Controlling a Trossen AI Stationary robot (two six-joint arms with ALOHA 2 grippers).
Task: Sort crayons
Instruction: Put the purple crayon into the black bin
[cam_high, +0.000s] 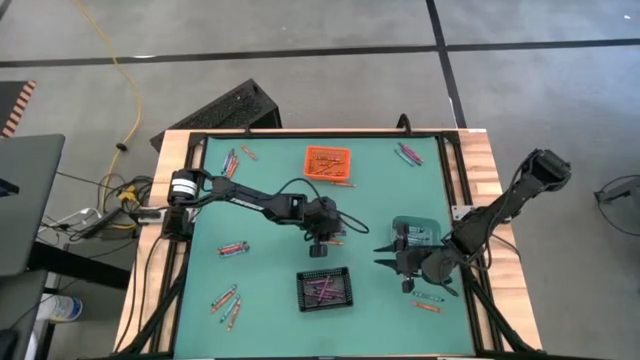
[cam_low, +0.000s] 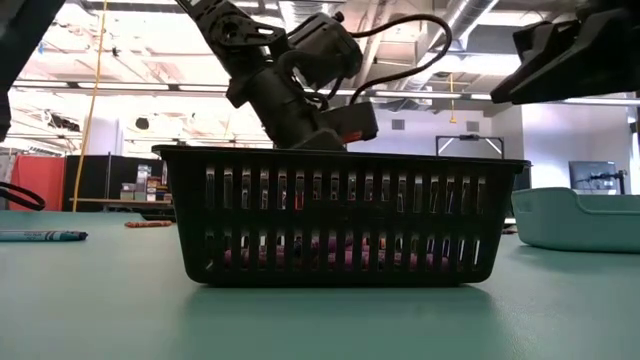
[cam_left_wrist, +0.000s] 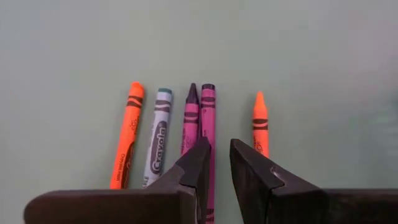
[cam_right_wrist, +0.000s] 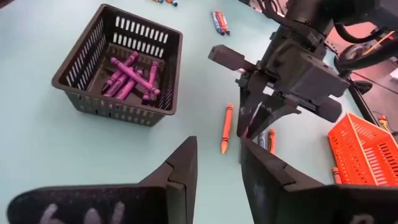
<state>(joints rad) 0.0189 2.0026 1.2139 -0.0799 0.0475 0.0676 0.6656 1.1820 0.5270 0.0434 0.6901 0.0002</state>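
Five crayons lie side by side on the green mat: an orange one (cam_left_wrist: 127, 140), a blue-grey one (cam_left_wrist: 157, 140), two purple ones (cam_left_wrist: 189, 118) (cam_left_wrist: 208, 115) and a second orange one (cam_left_wrist: 260, 121). My left gripper (cam_left_wrist: 219, 152) (cam_right_wrist: 249, 127) points steeply down at mid-table, just above them. Its fingers stand a narrow gap apart with nothing between them, and one fingertip covers part of the right-hand purple crayon. My right gripper (cam_right_wrist: 217, 155) (cam_high: 395, 262) hovers open and empty between the black bin and the teal bin. More purple crayons (cam_right_wrist: 127, 74) lie in the black bin (cam_right_wrist: 118, 102). My left gripper comes at the row from above, slanting, its fingers lying along the crayons. One fingertip (cam_left_wrist: 198, 155) stands over the right-hand purple crayon's wrap (cam_left_wrist: 209, 134). Whether it touches the crayon I cannot tell. The crayons lie flat on the mat.
An orange bin (cam_high: 310, 152) holding crayons stands at the far middle. A teal bin (cam_high: 425, 222) sits by my right arm, and the black bin (cam_high: 300, 290) is near the front. Loose crayons lie at the far left (cam_high: 233, 160), far right (cam_high: 407, 152), left (cam_high: 233, 248), near left (cam_high: 224, 298) and near right (cam_high: 428, 300).
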